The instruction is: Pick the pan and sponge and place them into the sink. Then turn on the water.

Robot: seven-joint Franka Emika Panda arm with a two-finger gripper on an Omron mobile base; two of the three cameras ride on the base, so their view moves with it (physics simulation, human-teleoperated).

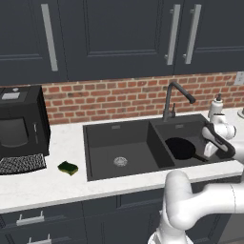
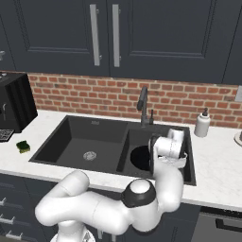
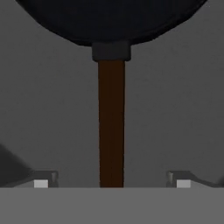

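Note:
The black pan point(image 1: 180, 148) lies in the smaller right basin of the matte black sink point(image 1: 102, 138), its brown handle point(image 3: 111, 122) pointing toward my hand. My gripper point(image 3: 111, 183) hangs over that basin, open, its two fingertips point(image 3: 41, 182) spread wide on either side of the handle without touching it. In the right base view the pan point(image 2: 139, 158) is partly hidden behind my wrist. The green and yellow sponge point(image 1: 68, 167) rests on the white counter left of the sink. The dark gooseneck faucet point(image 1: 171, 97) stands behind the basin divider; no water runs.
A white soap dispenser point(image 1: 217, 107) stands on the counter right of the faucet. A black appliance point(image 1: 19, 128) occupies the counter's far left, near the sponge. The wider left basin point(image 2: 71, 137) holds nothing but its silver drain point(image 1: 120, 161).

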